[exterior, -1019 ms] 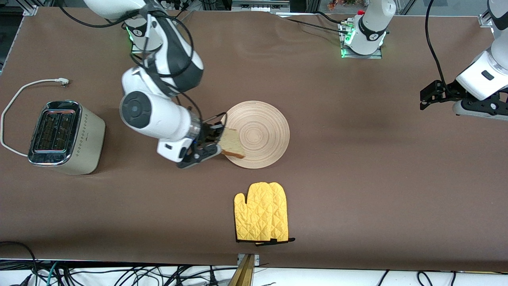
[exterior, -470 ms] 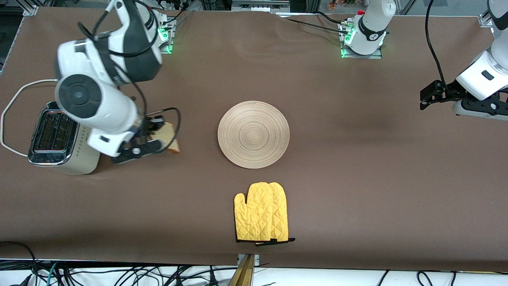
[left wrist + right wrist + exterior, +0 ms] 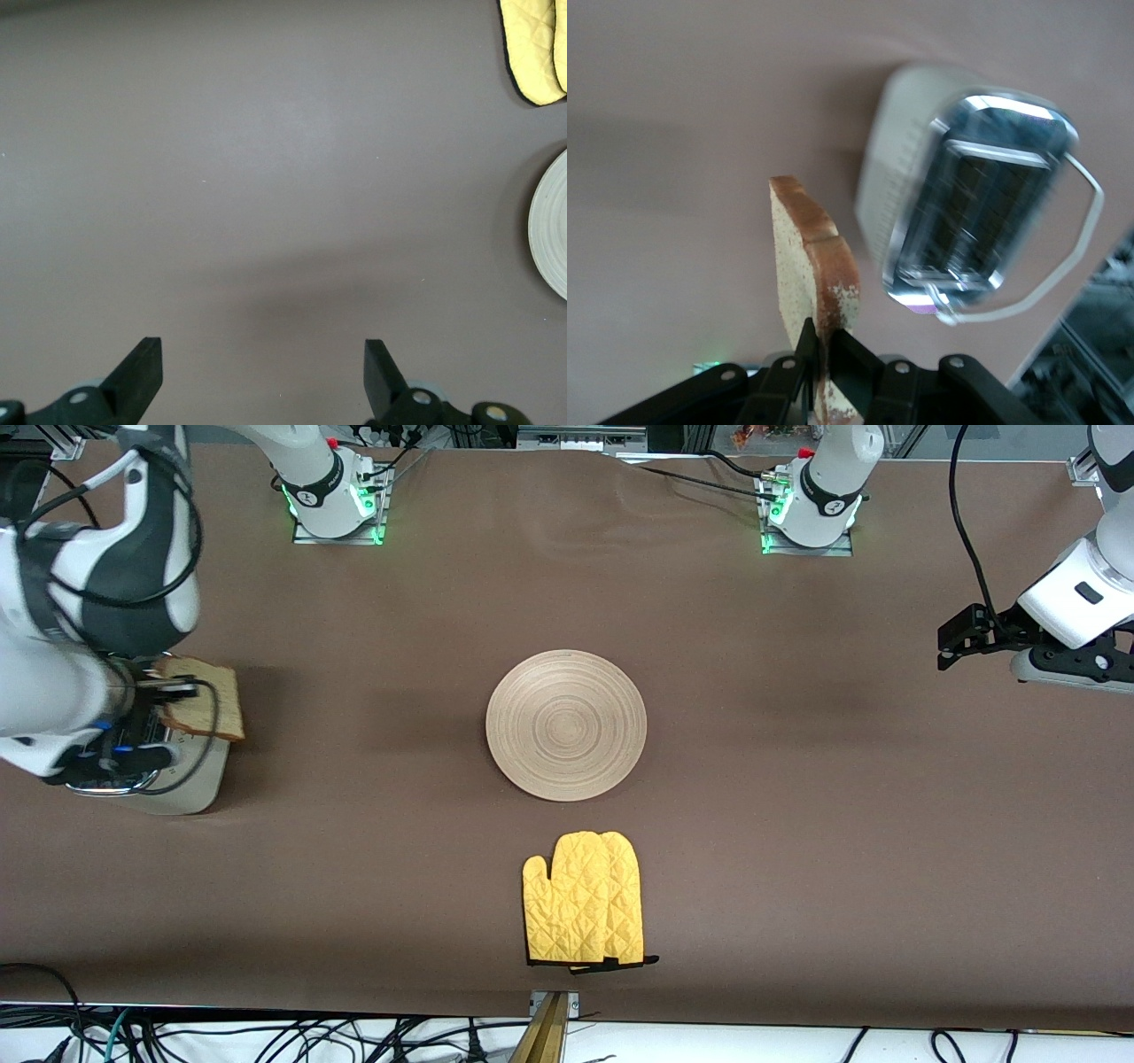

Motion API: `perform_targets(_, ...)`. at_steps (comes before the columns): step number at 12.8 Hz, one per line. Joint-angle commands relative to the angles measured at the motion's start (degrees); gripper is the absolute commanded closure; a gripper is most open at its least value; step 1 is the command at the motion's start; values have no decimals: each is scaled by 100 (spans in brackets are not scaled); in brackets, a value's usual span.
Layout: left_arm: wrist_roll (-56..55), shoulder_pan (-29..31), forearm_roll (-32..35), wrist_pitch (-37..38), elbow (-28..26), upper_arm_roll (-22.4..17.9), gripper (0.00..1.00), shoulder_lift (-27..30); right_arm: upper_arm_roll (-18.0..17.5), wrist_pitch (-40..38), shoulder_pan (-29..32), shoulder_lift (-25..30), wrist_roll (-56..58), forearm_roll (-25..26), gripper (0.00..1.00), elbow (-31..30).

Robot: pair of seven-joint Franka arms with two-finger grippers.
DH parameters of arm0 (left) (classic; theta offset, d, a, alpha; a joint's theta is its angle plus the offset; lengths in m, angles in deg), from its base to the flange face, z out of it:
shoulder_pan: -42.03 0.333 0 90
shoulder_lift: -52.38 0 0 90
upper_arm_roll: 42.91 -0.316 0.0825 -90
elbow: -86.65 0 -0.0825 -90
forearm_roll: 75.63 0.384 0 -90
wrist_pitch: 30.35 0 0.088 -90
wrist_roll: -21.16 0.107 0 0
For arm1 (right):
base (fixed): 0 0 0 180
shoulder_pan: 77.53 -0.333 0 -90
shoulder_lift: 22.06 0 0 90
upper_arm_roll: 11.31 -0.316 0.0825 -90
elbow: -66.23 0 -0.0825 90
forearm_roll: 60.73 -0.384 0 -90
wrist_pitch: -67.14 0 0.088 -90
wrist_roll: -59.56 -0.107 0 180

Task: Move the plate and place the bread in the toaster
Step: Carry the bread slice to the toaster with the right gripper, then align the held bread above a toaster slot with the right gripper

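- Nearest the front camera lies the yellow oven mitt [image 3: 585,899], flat on the table [image 3: 797,850] and out of play.
- Just farther up sits the plate [image 3: 566,724], bare, in the middle of the table, apart from the mitt and well apart from both arms.
- Toward the right arm's end stands the toaster [image 3: 190,784], mostly covered by the right arm in the front view; the right wrist view shows its chrome top and two slots [image 3: 983,217].
- The right end effector [image 3: 173,691] is clenched on the bread [image 3: 205,708], pinching one edge of the slice, which hangs over the toaster's side nearer the plate, not yet above a slot.
- The left end effector [image 3: 952,642] hangs over bare table at the left arm's end, fingers [image 3: 137,376] spread and gripping nothing; that arm waits.
- Risk one: the slice looks offset from the slots, so a descent from here would likely catch the chrome rim and jam or tilt the bread.
- Risk two: the grip is on a thin strip of crust; soft bread could tear or swing if the wrist turns sharply.
- Risk three: a knock against the light toaster could shove it along the table.
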Motion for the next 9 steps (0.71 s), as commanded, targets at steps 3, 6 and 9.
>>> perform_targets(3, -10, 35, -134, 77, 66, 17, 0, 5, 716, -30, -51, -17, 114, 806, 96, -223)
perform_targets(6, -10, 35, -134, 77, 66, 17, 0, 5, 735, 329, 483, -123, 288, 1159, 96, -275)
perform_targets(9, -10, 35, -134, 77, 66, 17, 0, 5, 735, 865, 783, -324, 474, 1247, 95, -285)
